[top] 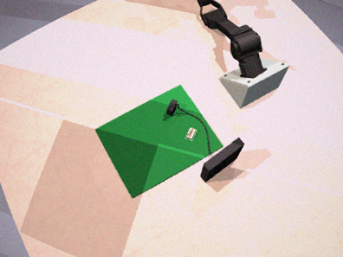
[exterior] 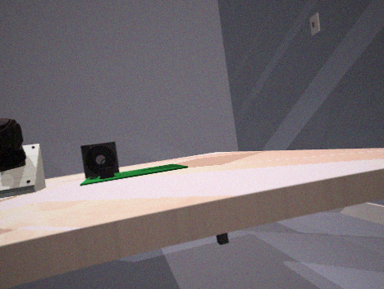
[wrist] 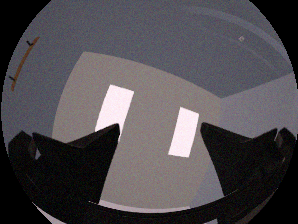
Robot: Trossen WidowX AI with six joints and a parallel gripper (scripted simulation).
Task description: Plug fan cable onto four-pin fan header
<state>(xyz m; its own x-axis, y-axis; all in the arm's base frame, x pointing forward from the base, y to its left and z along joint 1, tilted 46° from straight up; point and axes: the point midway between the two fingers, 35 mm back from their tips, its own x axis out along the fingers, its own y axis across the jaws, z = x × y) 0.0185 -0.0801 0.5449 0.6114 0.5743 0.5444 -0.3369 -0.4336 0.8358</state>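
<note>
The green board (top: 122,165) (exterior: 152,169) lies on the table. The white four-pin header (top: 192,133) is on it, with nothing on its pins; I cannot make it out in the exterior view. The black plug (top: 172,106) (exterior: 107,172) is at the board, away from the header, near the board's arm-side edge. Its thin dark cable (top: 206,128) curves past the header to the black fan (top: 222,160) (exterior: 87,154), which stands upright just beyond the board's edge. My gripper (wrist: 161,128) is wide open and empty, facing the ceiling, far from the plug; the top and exterior views leave it out.
The arm's pale wedge-shaped base (top: 267,85) (exterior: 36,164) stands on the table beside the board. The black arm (top: 247,44) (exterior: 9,144) rises from it, out of the top of the top view. Walls and ceiling lights (wrist: 184,132) show in the wrist view.
</note>
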